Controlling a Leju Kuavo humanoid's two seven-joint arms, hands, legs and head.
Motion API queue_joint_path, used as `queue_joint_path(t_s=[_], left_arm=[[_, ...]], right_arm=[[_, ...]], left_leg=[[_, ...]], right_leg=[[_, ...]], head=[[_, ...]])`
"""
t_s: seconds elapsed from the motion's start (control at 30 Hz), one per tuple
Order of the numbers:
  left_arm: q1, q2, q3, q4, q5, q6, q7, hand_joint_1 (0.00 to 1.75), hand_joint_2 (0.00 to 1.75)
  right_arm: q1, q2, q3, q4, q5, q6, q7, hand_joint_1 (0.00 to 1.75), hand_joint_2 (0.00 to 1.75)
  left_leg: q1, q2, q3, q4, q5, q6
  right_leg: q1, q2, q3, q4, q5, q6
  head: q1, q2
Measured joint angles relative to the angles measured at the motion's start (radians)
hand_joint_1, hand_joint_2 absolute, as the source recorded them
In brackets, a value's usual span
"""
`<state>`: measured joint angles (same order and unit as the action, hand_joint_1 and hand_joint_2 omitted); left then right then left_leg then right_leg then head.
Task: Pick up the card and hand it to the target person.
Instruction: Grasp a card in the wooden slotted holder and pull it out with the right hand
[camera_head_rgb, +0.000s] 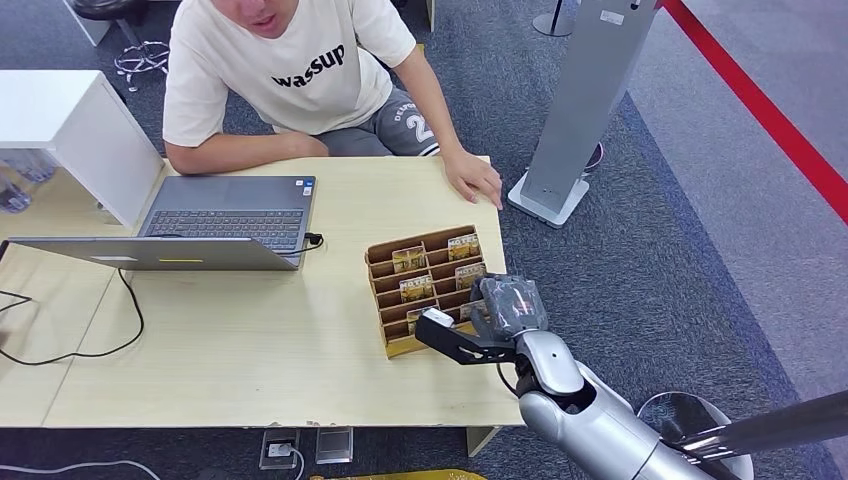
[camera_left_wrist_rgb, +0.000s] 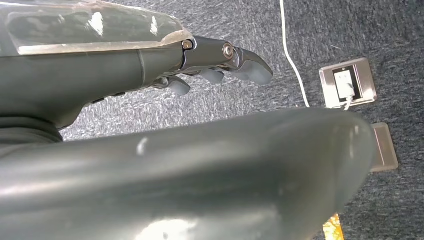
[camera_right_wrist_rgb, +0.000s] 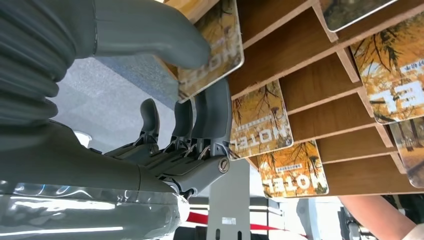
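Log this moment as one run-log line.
phase: grasp | right hand: pinches card at wooden card rack | left hand: hangs over floor, holds nothing | person: seated across table

Right hand (camera_head_rgb: 508, 305) hides rack's (camera_head_rgb: 385, 300) near-right slots; card (camera_right_wrist_rgb: 212, 47) partly behind thumb.

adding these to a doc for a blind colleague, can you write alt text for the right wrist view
The robot's right hand pinches a hotel card between thumb and fingers at a wooden card rack. More cards printed with autumn trees and the word HOTEL sit in the rack's other slots. A person's arm shows beyond the rack.
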<state>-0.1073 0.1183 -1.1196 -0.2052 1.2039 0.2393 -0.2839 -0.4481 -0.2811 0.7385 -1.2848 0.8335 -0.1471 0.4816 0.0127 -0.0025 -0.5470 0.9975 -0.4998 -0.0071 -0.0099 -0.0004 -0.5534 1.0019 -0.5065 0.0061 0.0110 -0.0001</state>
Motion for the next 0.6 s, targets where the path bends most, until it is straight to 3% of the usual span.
queue_joint_path(t_s=[0.6], left_arm=[[0.000, 0.000, 0.000, 0.000, 0.002, 0.003, 0.003, 0.00, 0.00]], right_arm=[[0.004, 0.001, 0.002, 0.015, -0.002, 0.001, -0.001, 1.39, 1.75]], left_leg=[[0.000, 0.000, 0.001, 0.000, 0.000, 0.000]], right_leg=[[0.000, 0.000, 0.000, 0.000, 0.000, 0.000]], head=[[0.000, 0.000]])
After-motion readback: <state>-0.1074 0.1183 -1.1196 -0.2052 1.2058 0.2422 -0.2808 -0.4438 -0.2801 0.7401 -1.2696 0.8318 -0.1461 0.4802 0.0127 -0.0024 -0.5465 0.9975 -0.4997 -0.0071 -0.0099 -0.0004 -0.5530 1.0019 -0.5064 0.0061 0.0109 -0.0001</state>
